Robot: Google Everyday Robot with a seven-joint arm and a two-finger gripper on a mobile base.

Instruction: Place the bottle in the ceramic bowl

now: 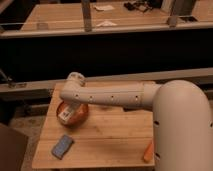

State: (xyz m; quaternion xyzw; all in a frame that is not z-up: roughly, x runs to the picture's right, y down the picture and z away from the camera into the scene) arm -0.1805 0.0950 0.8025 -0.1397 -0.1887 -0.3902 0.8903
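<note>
Located small white cylindrical bottle [64,116] inside round glossy orange-brown ceramic bowl [82,116], at left side of pale wooden desk [110,135]. Found pincer [69,108] directly above bottle, within bowl rim, under white arm [110,95]. Pincer partly open and opening; could not tell hold on bottle. Noted blue rectangular block [62,146] in front of bowl; orange tapered piece [148,150] at desk's right edge.

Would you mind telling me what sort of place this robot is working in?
Probably an office canteen or lab workspace: a wooden table holds the ceramic bowl, long wooden counters run behind a dark partition, and the robot's tool hangs over the bowl.
</note>
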